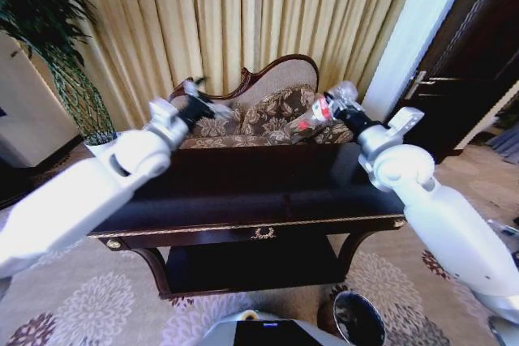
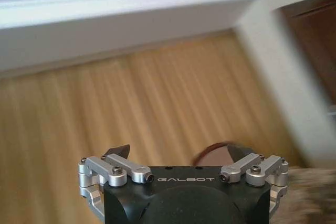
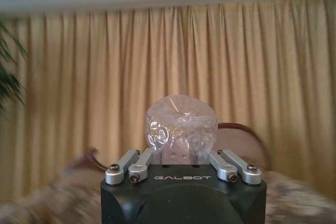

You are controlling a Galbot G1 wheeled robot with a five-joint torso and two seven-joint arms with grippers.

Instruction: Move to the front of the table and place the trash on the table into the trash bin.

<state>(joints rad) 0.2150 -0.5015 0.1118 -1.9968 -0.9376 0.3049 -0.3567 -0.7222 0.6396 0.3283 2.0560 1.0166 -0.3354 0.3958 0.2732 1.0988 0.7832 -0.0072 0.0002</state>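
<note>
Right pincer (image 1: 334, 103) clenched on the bottle (image 3: 181, 127), raised above the desk (image 1: 243, 192) | left pincer (image 2: 181, 153) spread, idle aloft | risk: I judge the slick bottle may slip during the swing to the trash bin (image 1: 359, 318).

- Both arms (image 1: 97, 184) have smooth white shells with round joints.
- The right gripper (image 3: 182, 174) has a black body marked GALBOT, with silver links and dark screws.
</note>
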